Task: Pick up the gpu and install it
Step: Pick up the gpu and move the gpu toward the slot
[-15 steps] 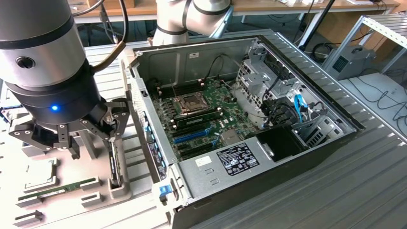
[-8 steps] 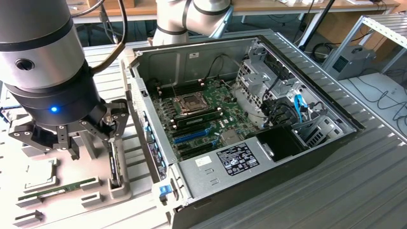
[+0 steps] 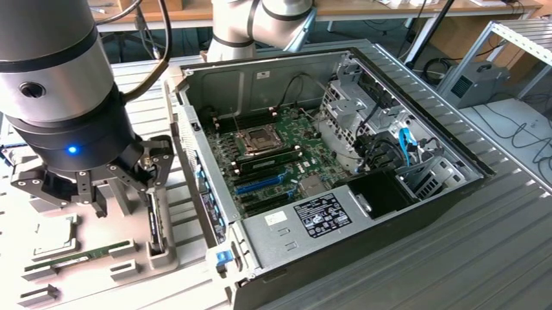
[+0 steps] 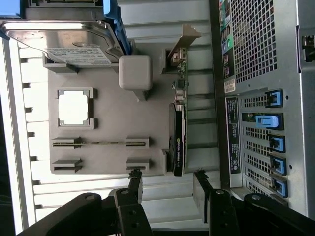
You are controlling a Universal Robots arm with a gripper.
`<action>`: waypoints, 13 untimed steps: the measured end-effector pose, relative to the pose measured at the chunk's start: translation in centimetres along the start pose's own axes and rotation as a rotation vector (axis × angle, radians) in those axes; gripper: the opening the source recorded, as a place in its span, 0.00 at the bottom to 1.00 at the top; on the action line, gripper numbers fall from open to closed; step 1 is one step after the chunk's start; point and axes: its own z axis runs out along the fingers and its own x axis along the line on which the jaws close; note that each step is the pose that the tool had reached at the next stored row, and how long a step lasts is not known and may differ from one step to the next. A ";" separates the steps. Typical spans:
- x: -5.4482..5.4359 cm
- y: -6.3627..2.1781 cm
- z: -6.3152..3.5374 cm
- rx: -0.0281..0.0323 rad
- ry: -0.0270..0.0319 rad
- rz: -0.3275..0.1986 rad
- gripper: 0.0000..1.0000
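Note:
The gpu (image 4: 177, 132) is a thin black card standing on edge in a slot of the grey parts fixture (image 4: 108, 118), with its silver bracket (image 4: 184, 39) at the far end. In the exterior view the gpu (image 3: 154, 223) stands at the fixture's side nearest the computer case. My gripper (image 4: 168, 183) hangs above the fixture, just short of the card's near end. It is open, with nothing between its fingers (image 4: 135, 183), and it is not touching the card. In the exterior view the gripper (image 3: 112, 199) hovers over the fixture at the left.
The open computer case (image 3: 414, 194) lies at the exterior view's right, showing the motherboard (image 3: 267, 152) and blue expansion slots (image 3: 258, 184). On the fixture are a silver hard drive (image 4: 64, 46), a square processor (image 4: 74, 108) and a slim memory stick (image 4: 101, 143). The case's rear panel (image 4: 266, 98) runs beside the gpu.

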 end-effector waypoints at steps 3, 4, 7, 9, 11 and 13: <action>0.1 -0.01 0.07 0.0000 0.0000 0.000 0.54; 0.1 -0.01 0.09 0.0000 0.0000 0.000 0.54; 0.1 -0.01 0.15 0.0000 -0.0001 0.000 0.54; 0.2 -0.02 0.19 0.0000 0.0000 0.000 0.54; 0.2 -0.02 0.23 0.0000 0.0000 0.000 0.54; 0.2 -0.03 0.26 0.0000 0.0000 0.000 0.54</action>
